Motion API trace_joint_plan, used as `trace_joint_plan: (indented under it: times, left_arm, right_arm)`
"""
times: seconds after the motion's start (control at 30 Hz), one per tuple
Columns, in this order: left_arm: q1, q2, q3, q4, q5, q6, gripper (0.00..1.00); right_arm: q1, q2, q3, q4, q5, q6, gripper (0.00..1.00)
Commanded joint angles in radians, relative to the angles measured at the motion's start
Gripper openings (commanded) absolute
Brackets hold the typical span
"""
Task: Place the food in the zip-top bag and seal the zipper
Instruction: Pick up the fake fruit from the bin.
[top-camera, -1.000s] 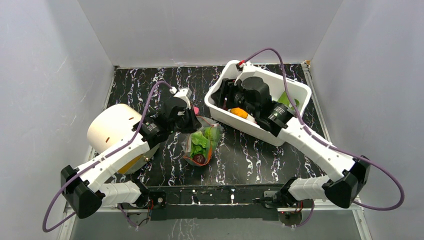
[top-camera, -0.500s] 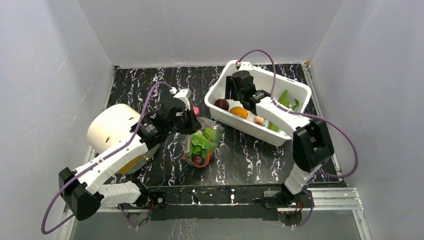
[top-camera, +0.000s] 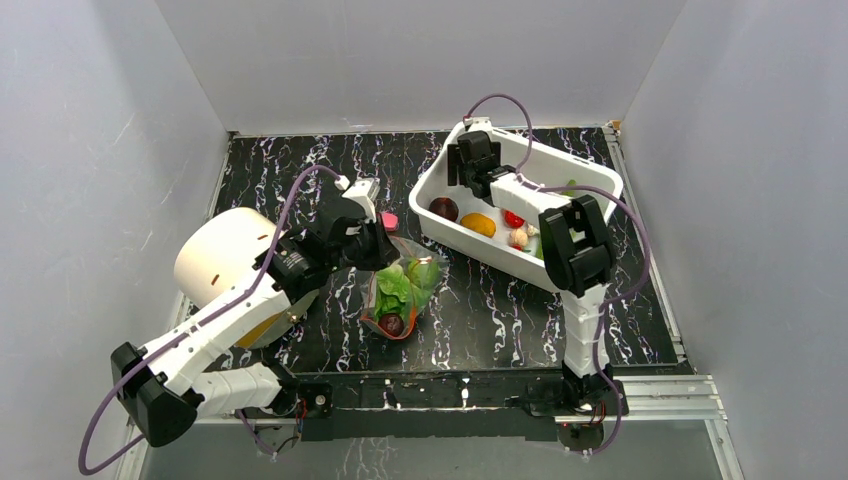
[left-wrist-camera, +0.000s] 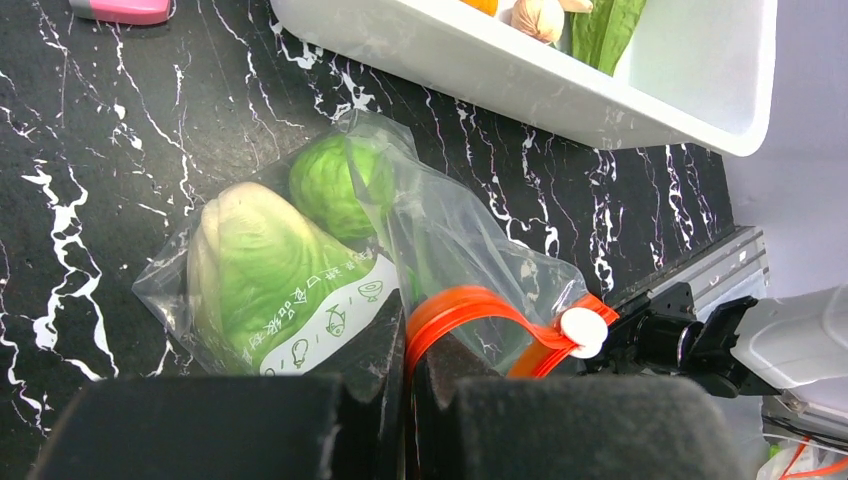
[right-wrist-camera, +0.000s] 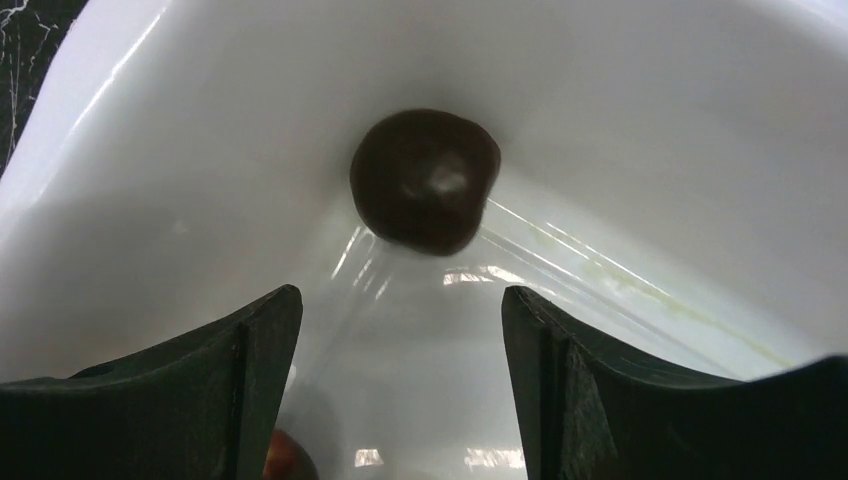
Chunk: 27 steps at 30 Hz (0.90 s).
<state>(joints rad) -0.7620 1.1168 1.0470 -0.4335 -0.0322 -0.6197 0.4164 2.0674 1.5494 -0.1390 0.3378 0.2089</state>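
While the black marbled table (top-camera: 300, 170) carries the white rectangular plastic tub (top-camera: 470, 238) far right, the clear crinkly zip-top bag (left-wrist-camera: 440, 230) lies centre, its orange-red zipper strip (left-wrist-camera: 470, 305) pinched by the left hand (left-wrist-camera: 408, 360); the right hand (right-wrist-camera: 400, 320) gapes wide in the tub over a dark purple round (right-wrist-camera: 425, 180).

White label (left-wrist-camera: 330, 320) on the clear bag (left-wrist-camera: 450, 245), one slanted row of small white East Asian characters, too small and tilted to read, a few green outline pictograms beneath it, one fish-like, no other writing or numbers legible anywhere
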Motion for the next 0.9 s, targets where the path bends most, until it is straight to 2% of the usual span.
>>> trace_joint_plan:
  times: [0.0,0.1,0.37,0.7,0.87]
  left_arm:
    - [0.003,-0.051,0.010,-0.012,0.012,0.004,0.00]
    - [0.003,-0.072,-0.011,0.004,0.006,-0.014,0.00]
    - [0.003,-0.069,-0.006,-0.001,0.006,-0.030,0.00]
    - [0.003,-0.068,-0.004,-0.015,0.008,-0.034,0.00]
    - [0.002,-0.078,-0.014,-0.011,0.007,-0.035,0.00]
  right_arm:
    - [-0.015,0.085,0.118,0.079,-0.024,-0.020,0.73]
    - [-0.014,0.126,0.154,0.092,0.017,-0.026,0.79]
    - [-0.016,0.196,0.220,0.152,0.085,-0.089,0.82]
    - [-0.021,0.288,0.321,0.139,0.048,-0.149,0.75]
    - [-0.022,0.292,0.326,0.139,0.021,-0.149,0.66]
